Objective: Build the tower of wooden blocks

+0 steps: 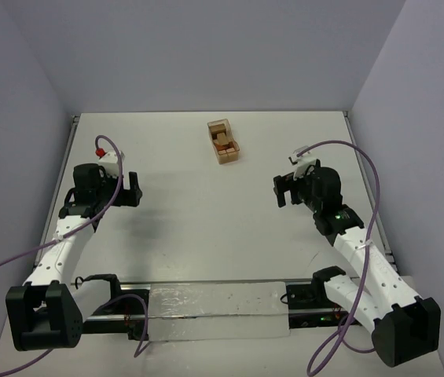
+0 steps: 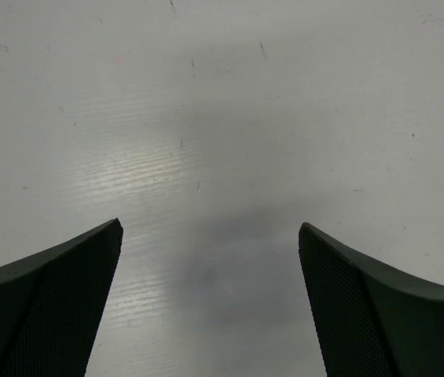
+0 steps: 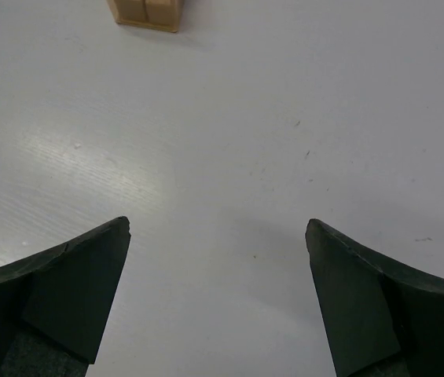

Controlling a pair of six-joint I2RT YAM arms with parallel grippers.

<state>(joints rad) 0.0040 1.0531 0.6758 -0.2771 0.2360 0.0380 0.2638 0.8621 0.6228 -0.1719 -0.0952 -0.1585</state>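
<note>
A clear open plastic box (image 1: 223, 141) sits at the back middle of the white table (image 1: 206, 228), with small tan and reddish-brown blocks (image 1: 222, 142) packed inside it. Its near corner shows at the top edge of the right wrist view (image 3: 147, 12). No wood block tower is in view. My left gripper (image 1: 135, 188) hovers over the left half of the table, open and empty, with only bare table between its fingers (image 2: 210, 232). My right gripper (image 1: 279, 192) hovers at the right, also open and empty (image 3: 218, 228), pointing towards the box but well short of it.
Grey walls close the table in at the back and on both sides. A clear plastic sheet (image 1: 214, 308) lies along the near edge between the two arm bases. Purple cables (image 1: 363, 169) loop off both arms.
</note>
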